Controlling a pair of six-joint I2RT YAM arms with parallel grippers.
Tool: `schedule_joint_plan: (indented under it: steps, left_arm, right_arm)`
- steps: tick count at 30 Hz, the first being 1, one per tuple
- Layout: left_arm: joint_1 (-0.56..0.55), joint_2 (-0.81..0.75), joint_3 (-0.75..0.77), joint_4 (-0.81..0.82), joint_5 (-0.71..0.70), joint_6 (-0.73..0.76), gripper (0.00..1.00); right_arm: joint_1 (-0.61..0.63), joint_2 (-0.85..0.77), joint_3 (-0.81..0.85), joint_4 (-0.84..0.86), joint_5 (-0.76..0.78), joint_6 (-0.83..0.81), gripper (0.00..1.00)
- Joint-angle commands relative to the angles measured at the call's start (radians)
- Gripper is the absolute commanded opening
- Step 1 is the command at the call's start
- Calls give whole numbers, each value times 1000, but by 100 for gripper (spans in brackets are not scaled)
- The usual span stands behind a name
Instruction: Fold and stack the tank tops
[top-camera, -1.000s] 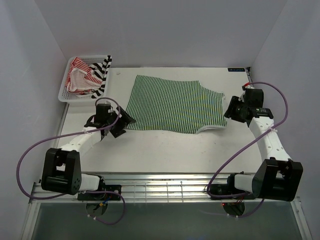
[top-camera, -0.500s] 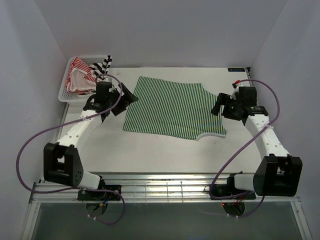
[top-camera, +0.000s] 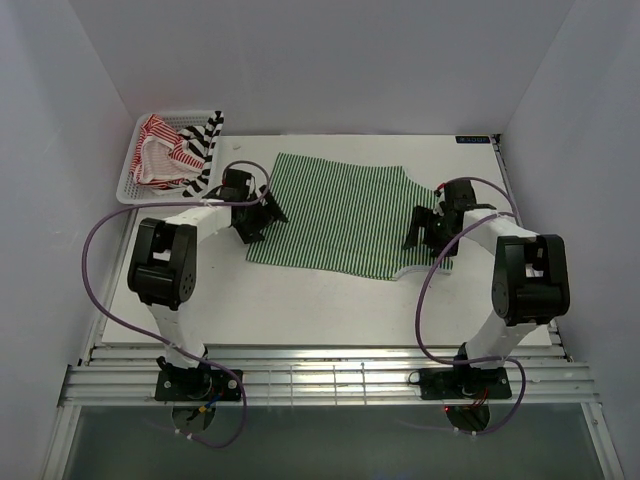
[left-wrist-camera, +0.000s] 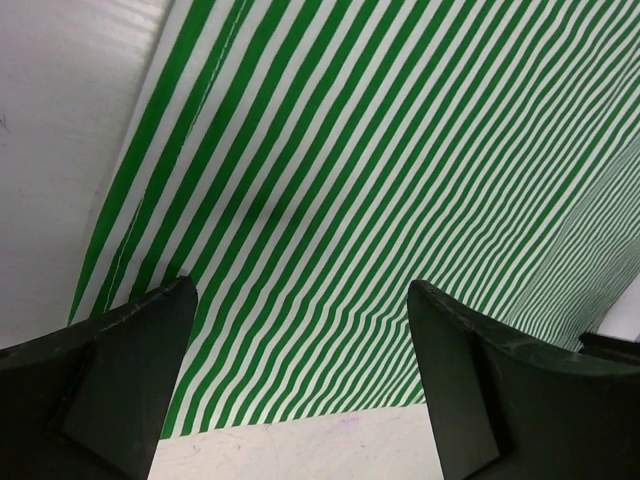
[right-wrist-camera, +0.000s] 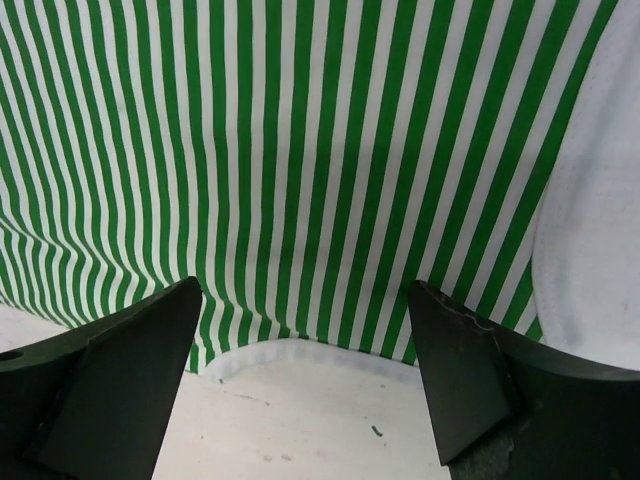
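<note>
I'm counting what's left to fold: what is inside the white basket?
The white mesh basket holds a crumpled red-and-white striped tank top and a black-and-white striped tank top at its right side. Anything beneath them is covered.

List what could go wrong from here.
The left gripper and right gripper hang open over opposite edges of the green-and-white tank top, lying flat on the table: a pinch may miss the thin cloth. The right one is near a curved cutout, so the fold could skew.
</note>
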Motion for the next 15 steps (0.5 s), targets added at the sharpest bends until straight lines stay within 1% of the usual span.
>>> schedule_joint_plan:
  steps: [1, 4, 7, 9, 12, 15]
  left_arm:
    - [-3, -38, -67, -60, -21, -3, 98]
    - [-3, -94, -156, -67, 0, -18, 98]
    - [-3, -142, -231, -65, -24, -23, 98]
    - [-3, -173, -239, -66, -35, -20, 98]
    - [-3, -212, -205, -71, -34, -9, 98]
    - [-4, -271, -182, -86, -55, -1, 98]
  right_arm:
    - [1, 36, 61, 26, 43, -4, 90]
    - [2, 74, 82, 25, 49, -14, 90]
    - [1, 105, 102, 25, 36, -33, 90]
    - [1, 102, 113, 23, 42, -39, 90]
    - [1, 55, 124, 5, 51, -46, 90]
    - [1, -44, 114, -9, 31, -66, 90]
